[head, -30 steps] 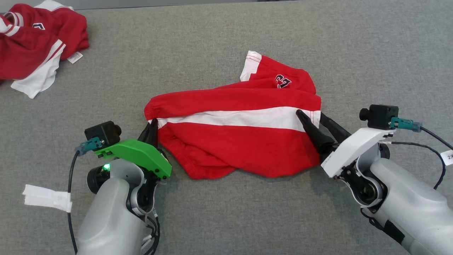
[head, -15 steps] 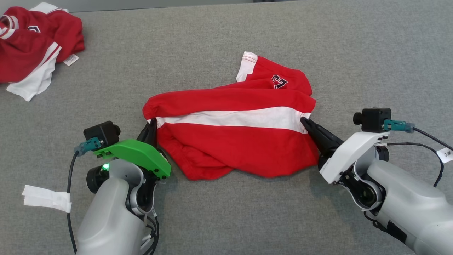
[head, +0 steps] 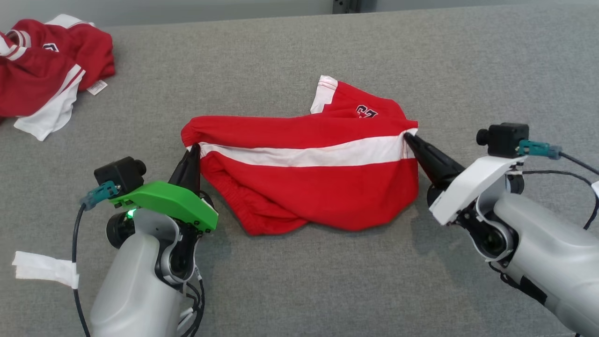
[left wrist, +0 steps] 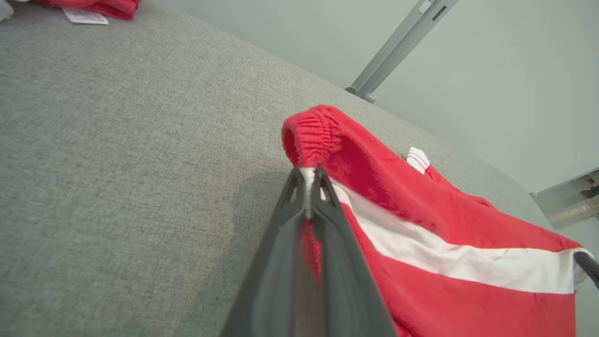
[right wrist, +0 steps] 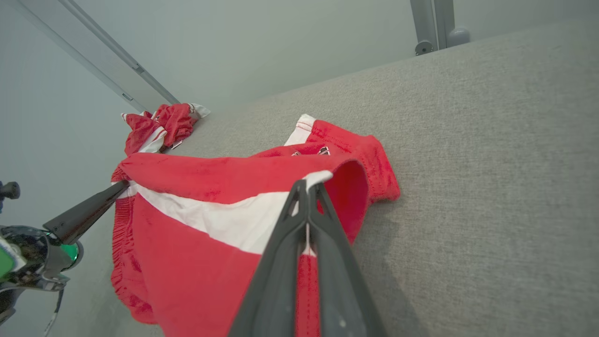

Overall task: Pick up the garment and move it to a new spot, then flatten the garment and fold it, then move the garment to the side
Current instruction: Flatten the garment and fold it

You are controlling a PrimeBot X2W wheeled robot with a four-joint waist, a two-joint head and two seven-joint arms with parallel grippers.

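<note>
Nearest the camera, a strip of white tape is noted on the black cable, beside the left forearm. The left gripper is pinched fully together on the gathered elastic end of the red shorts with a white side stripe; the tip of the stripe is caught between its fingers. The right gripper is likewise clamped tight on the opposite end of the stripe, at the leg hem. The shorts are held stretched between the two grips at mid-table. The upper edge appears raised, and the lower fold sags onto the surface. The second leg, which carries a printed number, is bunched behind. Farther off, at the far left, a heap of red and white clothing lies well apart, and a grey metal post stands past the far edge. Progress, as judged: a two-handed grasp is secured and the pick-up is only begun; relocation, flattening, folding and setting aside are all outstanding
</note>
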